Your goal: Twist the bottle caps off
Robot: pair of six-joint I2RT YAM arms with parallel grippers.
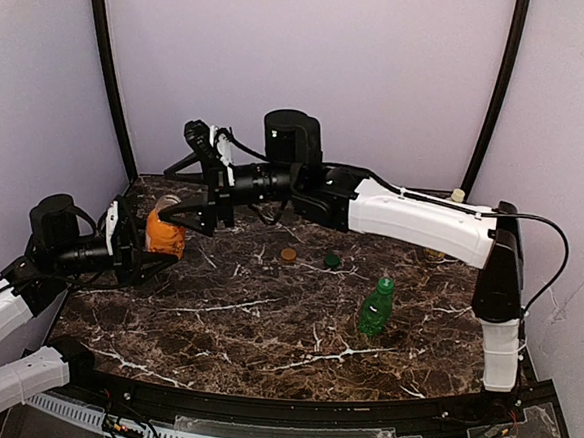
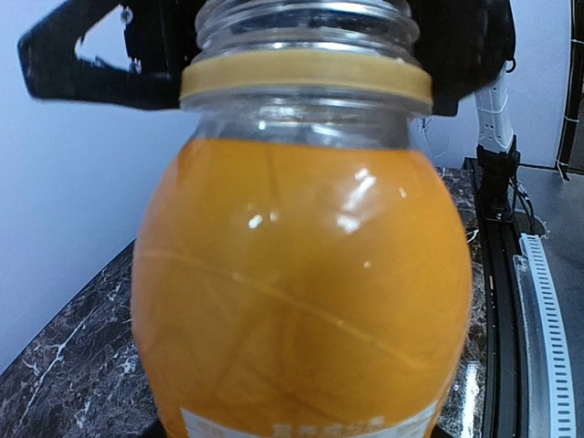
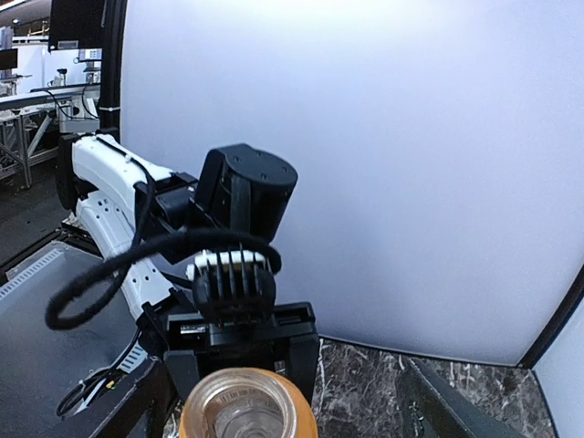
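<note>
right gripper (image 1: 175, 199) is spread wide, 1 finger each side of the neck of the orange bottle (image 1: 165, 234), gripping nothing. in the left wrist view its black fingers (image 2: 64, 80) flank the bare threads, w/ a tan ring sitting just under them. seen from the right wrist, the bottle mouth (image 3: 239, 412) is open. left gripper (image 1: 154, 252) is clamped on the bottle's lower body and holds it roughly upright at the left-rear of the marble table (image 1: 263, 347). can't tell if the base touches the top. tan-gold cap (image 1: 287, 255) lies loose near table centre. dark green cap (image 1: 332, 261) lies loose just to its right, not touching. no cap is on the green bottle (image 1: 374, 313), which stands upright front-right of those 2. pale yellow cap (image 1: 458, 195) shows behind the right arm at back right; what it sits on is hidden.
</note>
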